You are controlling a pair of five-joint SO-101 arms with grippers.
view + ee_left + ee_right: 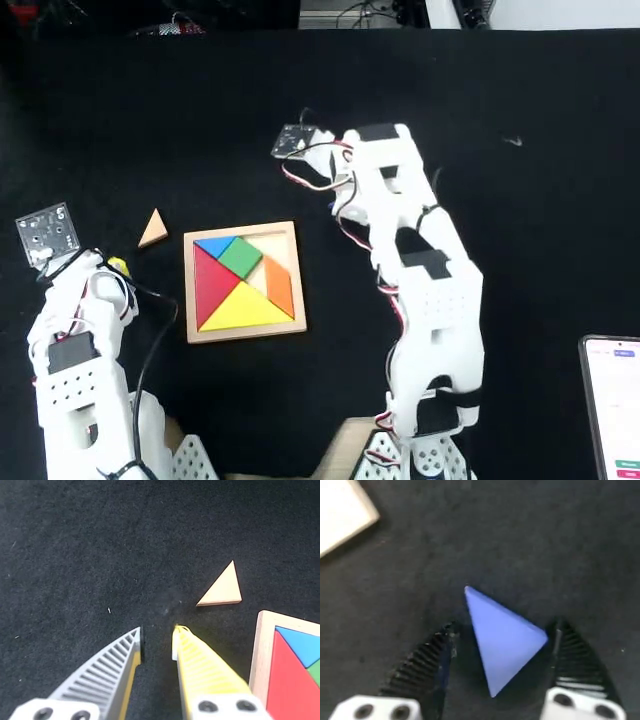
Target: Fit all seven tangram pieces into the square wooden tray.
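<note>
Tray (188, 290), five pieces (243, 308); two triangles (153, 230) loose

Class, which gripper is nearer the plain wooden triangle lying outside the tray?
Left. The left gripper sits just beside the wooden triangle; the right gripper is beyond the tray, straddling a blue triangle.

No legible text, labels, numbers anywhere. Phone screen (612, 400) at 4 o'clock table edge: print too small to read.
</note>
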